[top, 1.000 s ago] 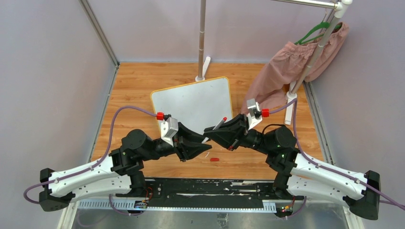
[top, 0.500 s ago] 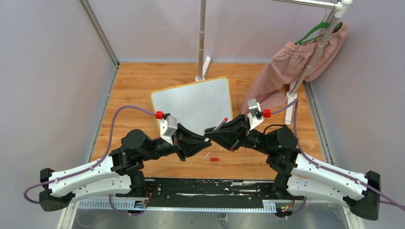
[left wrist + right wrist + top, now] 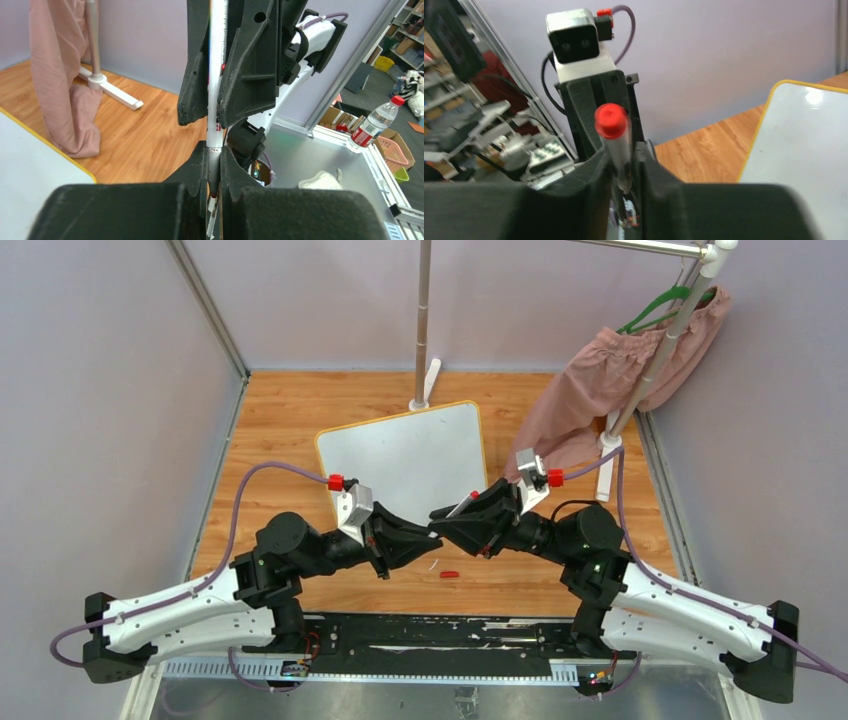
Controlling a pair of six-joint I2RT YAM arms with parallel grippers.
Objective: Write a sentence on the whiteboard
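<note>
Lilac walls enclosed a wooden table, and a pink garment hung from a rack at the far right. On the wood lay the whiteboard, tilted, its surface blank, just beyond both arms. Above its near edge the left gripper and right gripper met tip to tip. Each was clamped on the same white marker, whose red end stuck up between the right fingers. A small red cap lay on the table nearby.
</note>
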